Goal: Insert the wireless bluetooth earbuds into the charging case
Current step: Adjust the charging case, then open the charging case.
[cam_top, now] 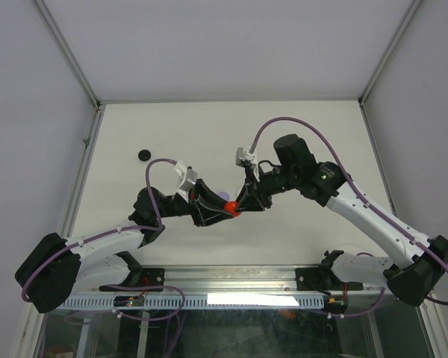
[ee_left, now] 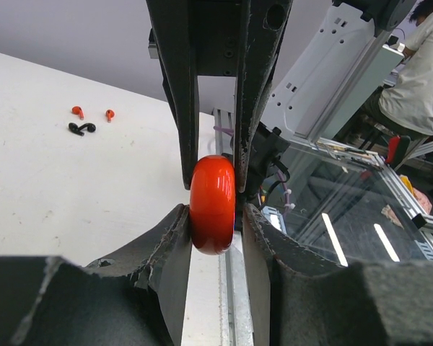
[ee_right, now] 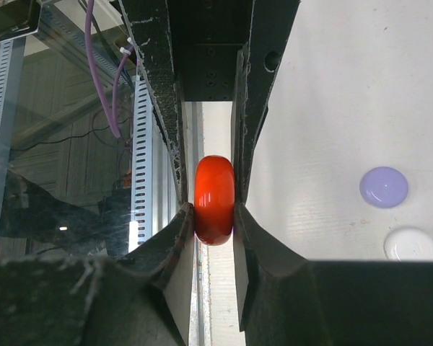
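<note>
**Case.** The red case is held clear of the table, between the two grippers. It is seen edge-on in both wrist views. Its long axis runs in line with the fingers and its flat faces bear against the right gripper's pads. Its rounded ends are at the top and bottom of each wrist view.

**Grippers.** The left gripper is part open around the lower half of the case. The right gripper meets it head-on from the opposite side and is clenched on the same case.

**Surface.** The table is white.
- Two orange pieces and a black piece lie well apart from the left gripper, to its upper left. They are too small to identify.
- A purple disc and a white disc lie on the table to the right of the right gripper.

**Room.** Behind the left gripper stand a metal frame and glass panel. A person in a light shirt is at the far upper right.
</note>
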Controlling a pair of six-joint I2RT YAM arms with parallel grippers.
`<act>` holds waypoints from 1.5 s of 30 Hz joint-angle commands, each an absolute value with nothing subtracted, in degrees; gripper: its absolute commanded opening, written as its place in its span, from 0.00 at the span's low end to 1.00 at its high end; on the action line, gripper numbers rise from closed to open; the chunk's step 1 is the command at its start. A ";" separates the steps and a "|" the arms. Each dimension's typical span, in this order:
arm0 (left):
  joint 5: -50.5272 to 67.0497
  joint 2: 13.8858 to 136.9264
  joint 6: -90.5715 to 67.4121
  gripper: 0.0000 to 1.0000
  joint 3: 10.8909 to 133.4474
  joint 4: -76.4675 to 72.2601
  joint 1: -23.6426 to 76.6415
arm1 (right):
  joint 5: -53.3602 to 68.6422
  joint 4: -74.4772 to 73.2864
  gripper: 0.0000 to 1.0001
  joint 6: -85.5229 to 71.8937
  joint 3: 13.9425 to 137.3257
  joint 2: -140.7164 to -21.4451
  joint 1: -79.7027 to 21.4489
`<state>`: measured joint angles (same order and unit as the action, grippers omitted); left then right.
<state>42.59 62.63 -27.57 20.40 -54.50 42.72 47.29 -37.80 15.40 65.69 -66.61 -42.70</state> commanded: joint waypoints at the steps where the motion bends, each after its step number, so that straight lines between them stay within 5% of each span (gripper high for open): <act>1: 43.86 62.67 -27.68 0.34 21.95 -55.90 43.07 | 46.65 -36.70 0.00 16.13 68.72 -64.56 -42.98; 20: 43.86 63.46 -28.65 0.34 22.54 -55.88 43.18 | 46.73 -35.96 0.00 15.82 68.26 -63.95 -42.98; 28: 44.01 62.76 -28.58 0.15 22.59 -57.32 43.24 | 46.56 -36.21 0.00 15.93 67.94 -65.10 -42.98; 36: 42.38 60.46 -21.19 0.01 20.46 -56.86 44.33 | 44.11 -35.49 0.38 15.31 67.91 -64.19 -42.98; 45: 37.54 58.33 -15.27 0.00 19.47 -54.89 46.22 | 40.74 -33.56 0.55 13.95 66.65 -64.19 -42.93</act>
